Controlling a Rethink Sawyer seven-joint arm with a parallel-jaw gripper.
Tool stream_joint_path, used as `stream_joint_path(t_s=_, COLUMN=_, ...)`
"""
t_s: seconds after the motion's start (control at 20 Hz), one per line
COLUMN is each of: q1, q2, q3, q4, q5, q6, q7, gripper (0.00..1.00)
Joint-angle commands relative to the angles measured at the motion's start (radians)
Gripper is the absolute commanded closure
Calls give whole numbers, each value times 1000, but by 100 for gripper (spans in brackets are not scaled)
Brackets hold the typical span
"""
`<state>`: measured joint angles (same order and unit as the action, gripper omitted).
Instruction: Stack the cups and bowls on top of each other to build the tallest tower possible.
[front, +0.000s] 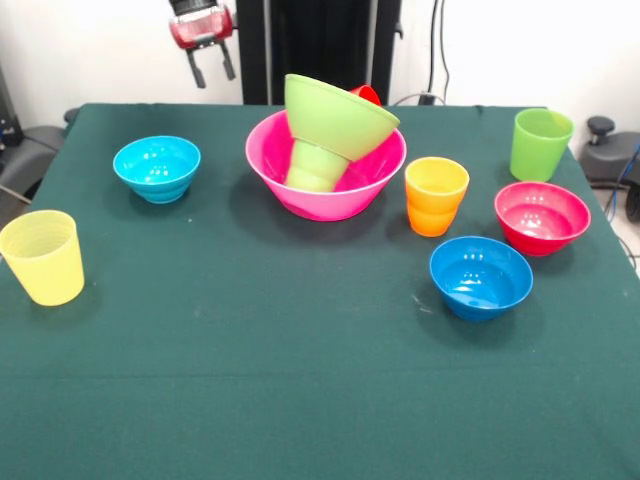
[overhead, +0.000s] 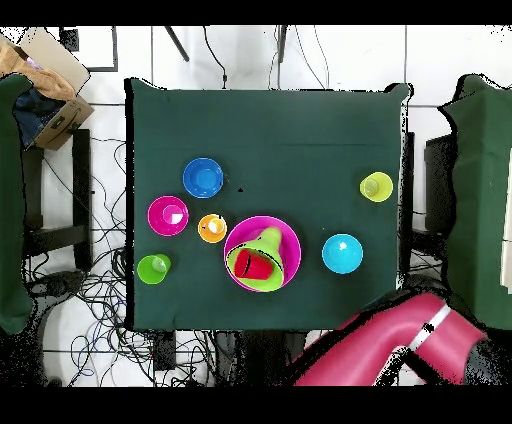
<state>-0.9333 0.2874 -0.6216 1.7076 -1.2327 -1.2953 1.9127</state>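
Table: dark green cloth (front: 300, 390) over the whole top, white wall behind, a mess of cables on the floor all round it in the overhead view.

Tower: large pink bowl (front: 375, 185) sits around the middle of the table's far edge. A small green cup (front: 315, 165) leans mouth up inside it, the lime green bowl (front: 335, 115) rests on that cup tipped well over to one side (not level at all), and the red cup (front: 367, 94) just peeks out behind its rim. From overhead the red cup (overhead: 250, 266) looks like it's lying on its side in the tilted bowl.

Light blue bowl: (front: 157, 166) on its own toward the far left corner, upright.

Yellow cup: (front: 42, 256) right at the left edge, upright, well apart from everything else.

Orange cup: (front: 436, 195) just beside the pink bowl on its right, not touching.

Tall lime cup: (front: 541, 143) near the far right corner.

Magenta bowl: (front: 541, 216) at the right edge, just in front of the tall lime cup.

Darker blue bowl: (front: 481, 276) nearer the middle than the magenta bowl, close to it and the orange cup.

Gripper: (front: 212, 66) hanging above the far edge, off to the left of the tower, its two dark fingers (front: 197, 70) spread apart with nothing between them.

Arm: red, reaches in from beyond the table's edge in the overhead view (overhead: 385, 345).
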Motion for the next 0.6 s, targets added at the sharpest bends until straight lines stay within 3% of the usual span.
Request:
stream_joint_path(t_s=0.05, q1=-19, q2=43, q3=246, q4=-216, q5=-108, q6=-175, q7=-322, gripper=0)
stream_joint_path(t_s=0.3, q1=-29, q2=63, q3=272, q4=-268, q5=-140, q6=-242, q7=-339, gripper=0)
stream_joint_path(t_s=0.6, q1=74, q2=1, q3=281, q4=-221, q5=22, q6=-164, q7=-270, gripper=0)
